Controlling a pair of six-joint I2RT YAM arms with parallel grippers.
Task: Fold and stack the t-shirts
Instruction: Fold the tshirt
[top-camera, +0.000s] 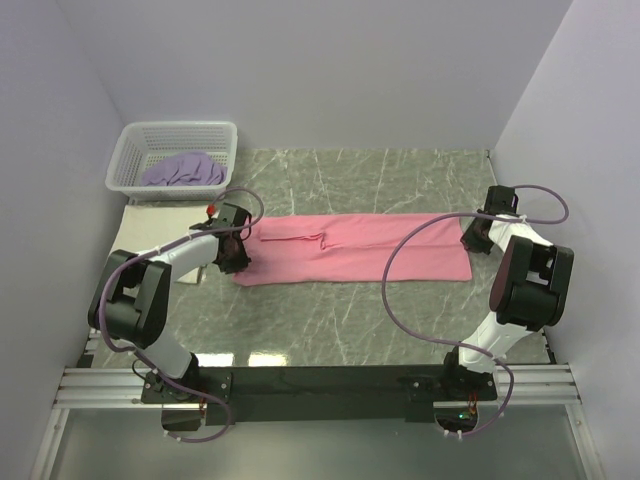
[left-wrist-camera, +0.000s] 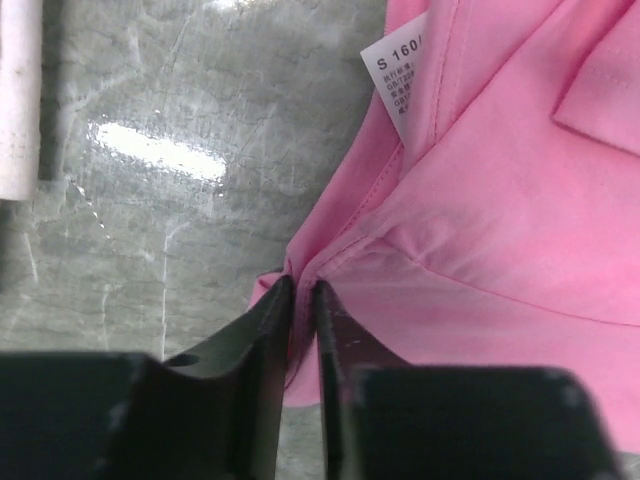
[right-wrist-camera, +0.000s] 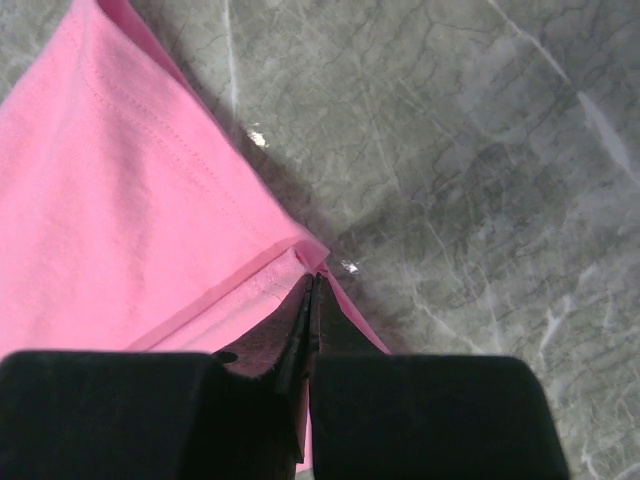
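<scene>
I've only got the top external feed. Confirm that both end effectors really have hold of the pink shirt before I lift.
Observer: In the left wrist view, the left end effector is pinched on a fold at the edge of the pink t-shirt, with fabric between its fingers.
Operator: Now the right one.
Observer: In the right wrist view, the right end effector is shut on the shirt's hemmed corner, fingers almost touching.
Operator: Tell me which end the left one has.
Observer: The end with the white label. It is printed "S 160" and lies just beyond the fingertips.
</scene>
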